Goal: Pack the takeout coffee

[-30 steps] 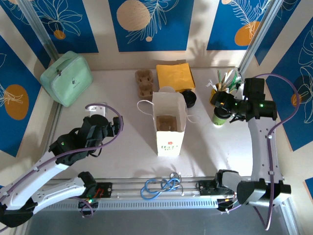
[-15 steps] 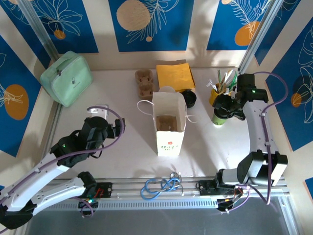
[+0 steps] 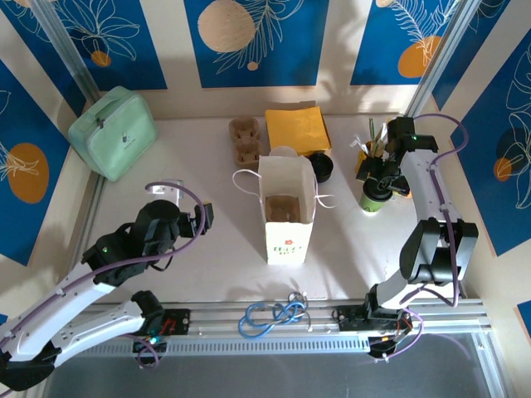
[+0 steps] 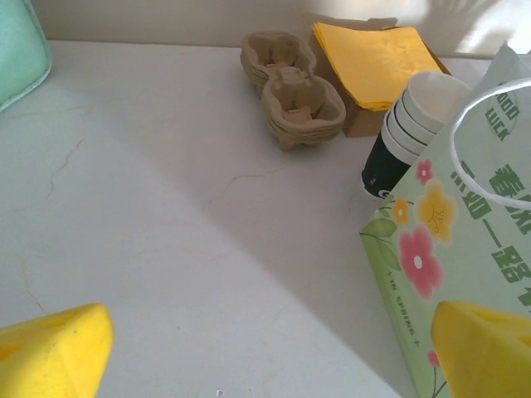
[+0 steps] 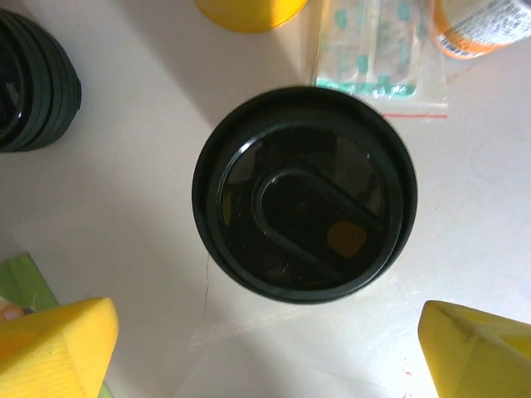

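You're on the pick-up: the cup stands by the right edge of the table, and the next move, I'd judge, is to lower around it and close below the lid. Your left gripper, nearer you beside the bag, gapes wide and empty. Your right gripper, hovering over the cup, is spread wide too, touching nothing.

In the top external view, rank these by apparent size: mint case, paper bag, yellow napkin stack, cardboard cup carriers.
1-2. mint case and paper bag: these look about alike. The bag stands tall, nearer the camera, so I leave them unranked.
3. yellow napkin stack
4. cardboard cup carriers
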You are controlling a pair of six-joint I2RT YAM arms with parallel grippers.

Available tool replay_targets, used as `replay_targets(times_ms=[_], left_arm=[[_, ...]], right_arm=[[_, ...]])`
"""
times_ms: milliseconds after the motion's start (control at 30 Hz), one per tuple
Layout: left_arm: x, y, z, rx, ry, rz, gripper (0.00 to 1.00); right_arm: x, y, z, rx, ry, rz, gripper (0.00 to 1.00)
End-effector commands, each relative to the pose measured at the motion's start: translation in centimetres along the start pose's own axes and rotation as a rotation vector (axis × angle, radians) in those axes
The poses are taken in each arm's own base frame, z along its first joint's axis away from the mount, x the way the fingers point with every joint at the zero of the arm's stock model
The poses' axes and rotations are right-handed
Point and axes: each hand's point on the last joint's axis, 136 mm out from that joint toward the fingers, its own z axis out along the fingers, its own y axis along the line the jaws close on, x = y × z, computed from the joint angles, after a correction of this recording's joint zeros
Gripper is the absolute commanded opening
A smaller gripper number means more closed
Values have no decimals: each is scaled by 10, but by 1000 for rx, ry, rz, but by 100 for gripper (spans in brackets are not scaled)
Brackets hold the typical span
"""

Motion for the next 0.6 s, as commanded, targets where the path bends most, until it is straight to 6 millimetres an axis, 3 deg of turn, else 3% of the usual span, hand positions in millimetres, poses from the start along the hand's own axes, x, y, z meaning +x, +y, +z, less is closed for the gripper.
replay_targets(times_ms=[0, 267, 433, 567], left_arm=[[-5, -4, 1, 17, 0, -5, 98], [-12, -16, 10, 28, 3, 48, 98], [-9, -20, 16, 32, 20, 54, 98], [-7, -20, 19, 28, 24, 58, 98]], right_arm=[[-2, -4, -5, 38, -12, -19, 94], [0, -11, 11, 17, 9, 16, 93], [0, -5, 16, -32, 33, 20, 88], [0, -11, 21, -14, 35, 20, 88]])
